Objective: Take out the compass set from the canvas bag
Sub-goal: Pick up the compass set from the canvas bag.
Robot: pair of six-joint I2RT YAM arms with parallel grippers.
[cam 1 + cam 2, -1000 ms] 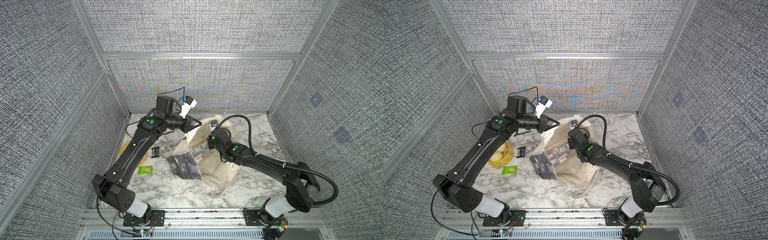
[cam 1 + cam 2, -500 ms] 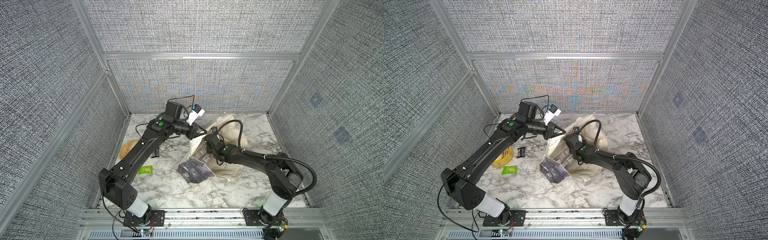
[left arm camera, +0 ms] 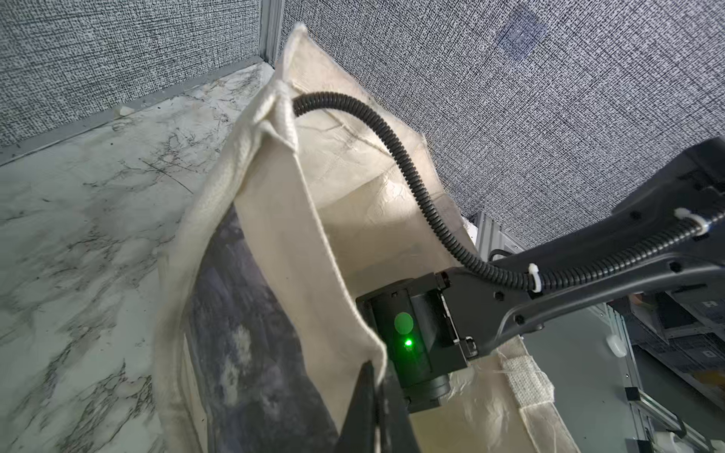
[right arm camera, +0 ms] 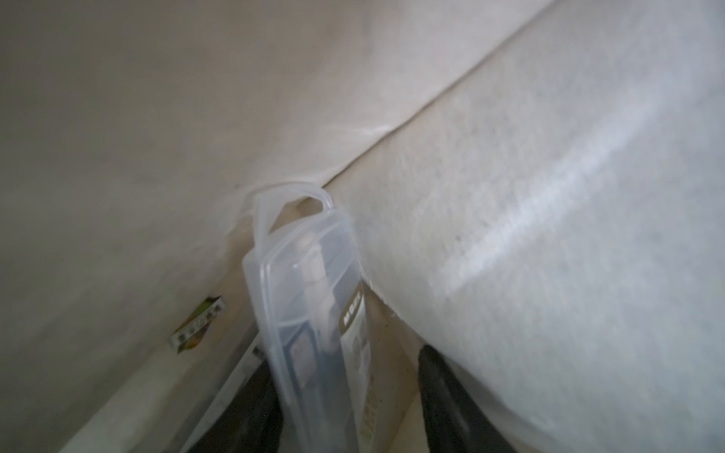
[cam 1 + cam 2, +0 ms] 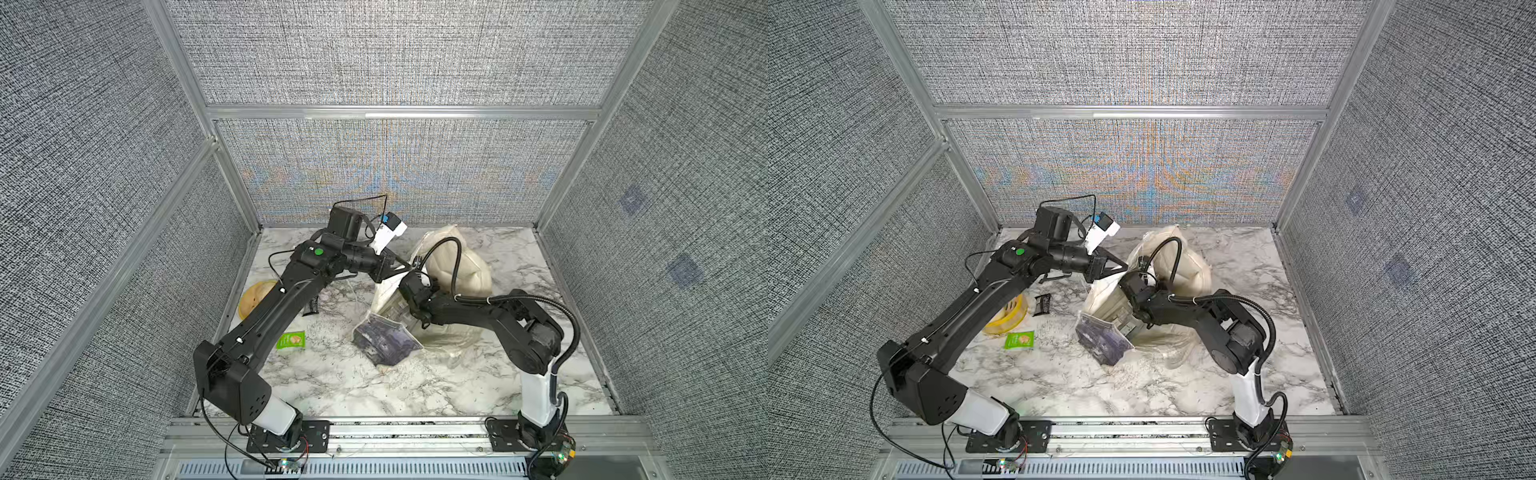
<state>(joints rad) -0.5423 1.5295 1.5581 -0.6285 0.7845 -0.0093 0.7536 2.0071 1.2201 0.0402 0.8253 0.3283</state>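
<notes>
The cream canvas bag (image 5: 461,266) (image 5: 1187,270) lies slumped at the back of the marble table. Its dark grey-blue printed panel (image 5: 384,338) is spread toward the front. My left gripper (image 3: 372,368) (image 5: 409,270) is shut on the bag's rim (image 3: 337,274) and holds the mouth up. My right arm (image 5: 415,291) reaches into the mouth, so its gripper is hidden in both top views. In the right wrist view the compass set (image 4: 310,294), a clear plastic case, stands on edge inside the bag. My right gripper (image 4: 345,368) is open around it, the case beside one finger (image 4: 251,404) and apart from the other finger (image 4: 443,392).
Left of the bag lie a yellow basket of pale buns, a small black item (image 5: 311,305) and a green packet (image 5: 292,340). A small printed label (image 4: 198,325) shows inside the bag. Grey fabric walls (image 5: 395,174) close in three sides.
My left gripper has carried the bag's rim rightward and lower. My right wrist has gone deeper into the bag's mouth, the elbow has drawn back, and its jaws have widened.
</notes>
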